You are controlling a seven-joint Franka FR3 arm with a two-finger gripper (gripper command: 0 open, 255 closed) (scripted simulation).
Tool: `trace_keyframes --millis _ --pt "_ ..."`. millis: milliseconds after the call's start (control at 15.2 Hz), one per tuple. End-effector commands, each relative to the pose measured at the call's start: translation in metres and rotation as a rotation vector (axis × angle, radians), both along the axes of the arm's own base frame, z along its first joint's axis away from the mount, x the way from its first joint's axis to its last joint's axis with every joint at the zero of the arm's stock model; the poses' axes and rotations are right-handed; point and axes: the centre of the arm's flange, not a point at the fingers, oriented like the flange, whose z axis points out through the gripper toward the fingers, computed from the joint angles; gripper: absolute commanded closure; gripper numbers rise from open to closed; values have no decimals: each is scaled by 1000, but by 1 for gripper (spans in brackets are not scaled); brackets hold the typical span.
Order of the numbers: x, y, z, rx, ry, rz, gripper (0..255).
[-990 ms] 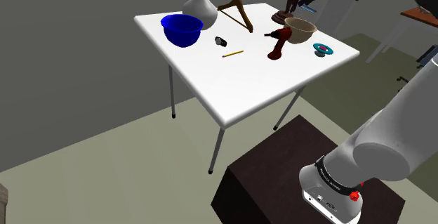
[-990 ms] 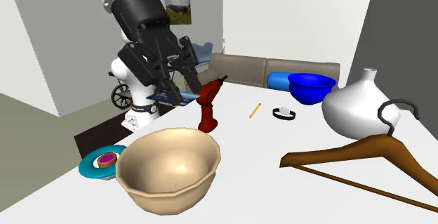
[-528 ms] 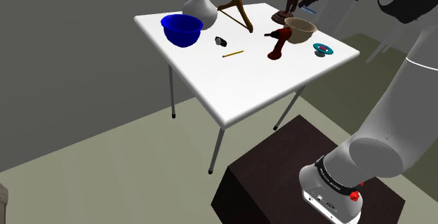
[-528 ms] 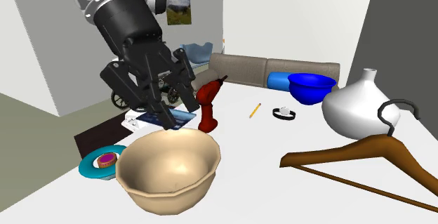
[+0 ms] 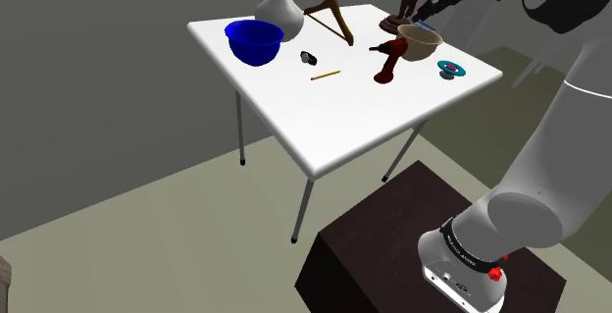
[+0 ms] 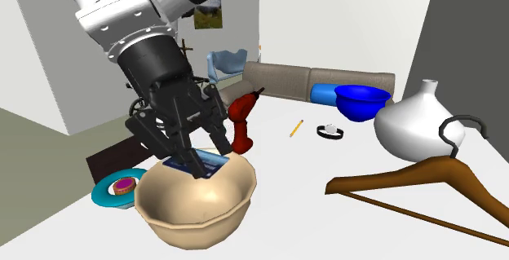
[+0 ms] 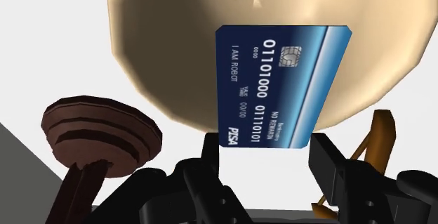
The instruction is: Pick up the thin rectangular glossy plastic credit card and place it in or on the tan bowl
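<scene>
- Credit card [image 7: 281, 86], dark blue with white digits and a chip, is grasped between the two fingers of the gripper [image 7: 269, 161]. They pinch it across its near end, so most of it juts out ahead of the fingertips.
- Held by that end, its far part is free to enter the bowl first, which I judge to be the reason for this grip.
- Just beyond the fingertips lies the tan bowl [image 6: 196, 213]. In the second exterior view the card's far end dips inside the rim, seemingly clear of the bowl's floor.
- The low, tilted hold likely keeps the drop short, so the light card does not skid out.
- Count on the tabletop [image 6: 285, 160]:
  - one card and two bowls, the tan one and a blue bowl [image 6: 361, 102] well apart from the fingers;
  - one white vase [image 6: 416, 124], one wooden hanger [image 6: 416, 185] and one pencil [image 6: 296, 128];
  - one red handheld tool [image 6: 241, 124] just beside the fingers.
</scene>
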Motion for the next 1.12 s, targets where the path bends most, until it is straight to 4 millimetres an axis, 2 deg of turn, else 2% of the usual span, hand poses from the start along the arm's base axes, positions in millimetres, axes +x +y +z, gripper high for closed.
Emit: trace_keyframes --millis 0,198,726,792,1056 --pt "0 0 -11 0 0 0 255" --pt "0 0 -30 0 0 0 255" --pt "0 0 -30 0 0 0 255" --pt "0 0 -30 0 0 0 0" --pt "0 0 -30 0 0 0 0"
